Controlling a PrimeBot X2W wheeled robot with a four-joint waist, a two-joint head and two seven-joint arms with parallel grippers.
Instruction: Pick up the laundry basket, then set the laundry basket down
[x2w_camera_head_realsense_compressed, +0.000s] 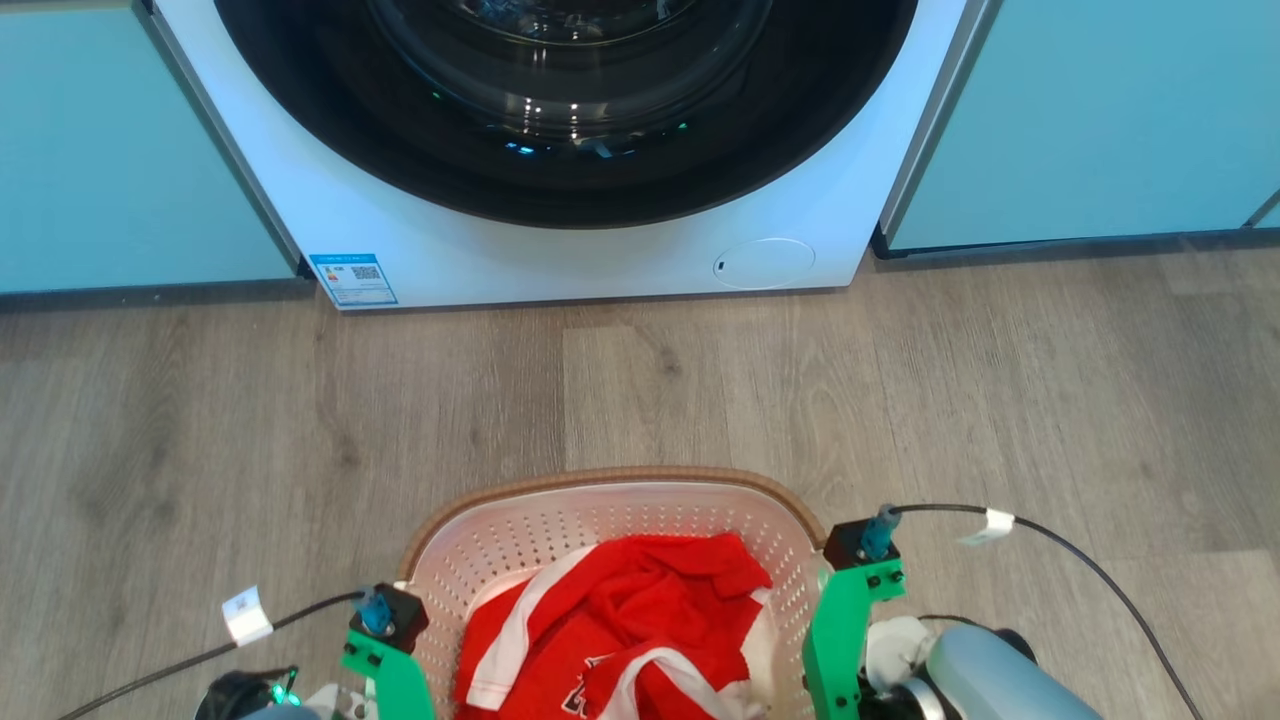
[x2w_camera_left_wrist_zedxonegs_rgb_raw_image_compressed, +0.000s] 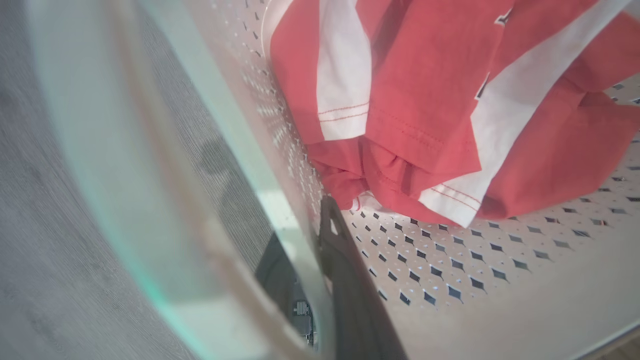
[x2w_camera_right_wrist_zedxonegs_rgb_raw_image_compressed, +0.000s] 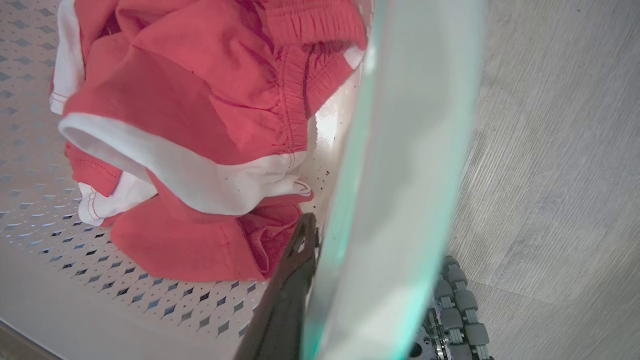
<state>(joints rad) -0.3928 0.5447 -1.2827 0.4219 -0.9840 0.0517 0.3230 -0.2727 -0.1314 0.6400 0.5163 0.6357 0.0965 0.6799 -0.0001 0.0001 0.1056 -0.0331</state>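
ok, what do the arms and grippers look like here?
Left wrist bracket and right wrist bracket: bright green, each topped by a black block with a blue plug. A black cable with a white tag leaves each. Fingers long, dark. Right forearm pale silver-blue.

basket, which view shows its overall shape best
The head view: it takes in the basket from above, with its curved brown rim and perforated far wall. Each wrist view gives a close look at one blurred side wall and the perforated bottom around the red cloth.
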